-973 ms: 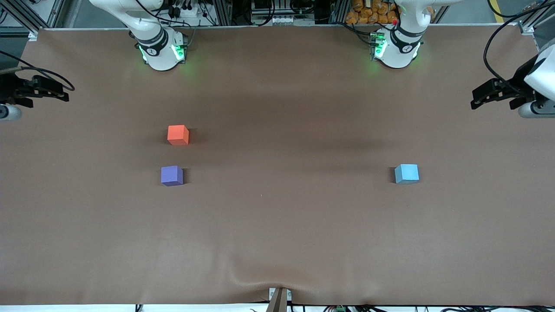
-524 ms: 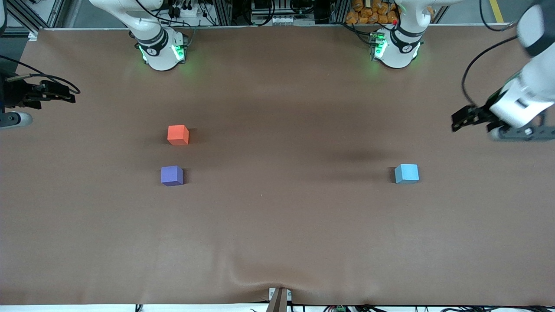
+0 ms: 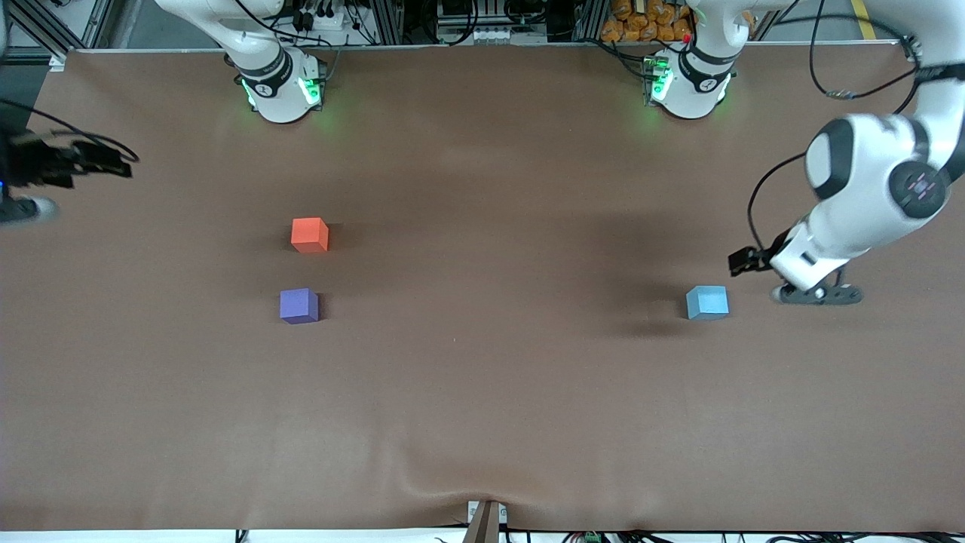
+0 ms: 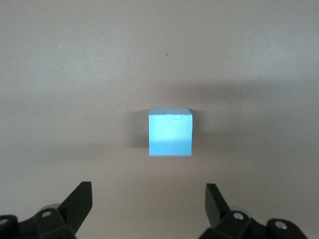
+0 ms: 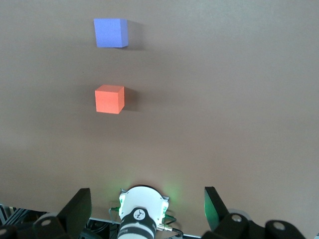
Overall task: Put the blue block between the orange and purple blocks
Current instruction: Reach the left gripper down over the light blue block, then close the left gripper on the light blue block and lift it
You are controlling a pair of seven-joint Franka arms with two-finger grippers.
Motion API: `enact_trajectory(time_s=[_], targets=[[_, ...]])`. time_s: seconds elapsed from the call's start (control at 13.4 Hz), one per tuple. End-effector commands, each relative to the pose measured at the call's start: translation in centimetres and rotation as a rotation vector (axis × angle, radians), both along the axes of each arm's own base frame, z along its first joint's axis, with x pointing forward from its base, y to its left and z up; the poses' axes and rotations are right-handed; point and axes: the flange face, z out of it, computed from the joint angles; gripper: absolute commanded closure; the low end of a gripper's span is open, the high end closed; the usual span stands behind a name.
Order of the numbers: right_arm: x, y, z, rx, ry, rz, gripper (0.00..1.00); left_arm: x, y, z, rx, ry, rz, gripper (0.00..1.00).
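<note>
Spread wide and holding nothing, the left gripper's (image 4: 147,199) fingers (image 4: 79,199) hang over the brown table (image 3: 482,415) just beside the blue block (image 4: 170,132), toward the left arm's end. Seen from the front, this block (image 3: 707,302) sits about seven to eight o'clock of that gripper (image 3: 742,260). At the right arm's end, the right gripper (image 5: 147,201) waits, fingers parted and empty. The orange block (image 3: 310,234) lies at twelve o'clock of the purple block (image 3: 299,305), apart from it.

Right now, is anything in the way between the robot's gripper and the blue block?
No. The left gripper is open, with only bare table between it and the blue block. The orange block and purple block sit toward the right arm's end.
</note>
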Motion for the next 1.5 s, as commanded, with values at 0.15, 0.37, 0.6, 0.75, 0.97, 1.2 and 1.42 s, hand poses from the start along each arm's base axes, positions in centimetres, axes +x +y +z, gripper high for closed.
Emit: enact_trajectory(time_s=[0.15, 0.37, 0.6, 0.75, 0.97, 1.2, 1.42], targets=[[2.0, -2.5, 1.4, -0.002, -0.101, -0.058, 0.00, 0.9, -0.9, -5.9, -0.022, -0.007, -0.007, 0.00], [1.7, -4.4, 3.7, 0.013, -0.204, -0.100, 0.00, 1.0, -1.6, -8.7, -0.027, 0.009, -0.017, 0.00], [1.3, -4.3, 4.8, 0.002, -0.236, -0.096, 0.00, 1.0, -2.2, -9.8, -0.028, 0.020, -0.027, 0.00], [0.3, -3.7, 5.7, 0.001, -0.248, -0.090, 0.00, 0.9, -2.5, -11.4, -0.029, 0.026, -0.032, 0.00], [-0.2, -2.7, 5.8, -0.011, -0.245, -0.129, 0.00, 0.8, -2.6, -12.3, -0.028, 0.035, -0.034, 0.00], [-1.7, -2.6, 6.0, -0.014, -0.250, -0.131, 0.00, 0.6, -2.8, -13.7, -0.023, 0.056, -0.047, 0.20], [-1.8, -1.8, 6.1, -0.029, -0.252, -0.109, 0.00, 0.3, -4.4, -13.7, -0.020, 0.064, -0.065, 1.00]])
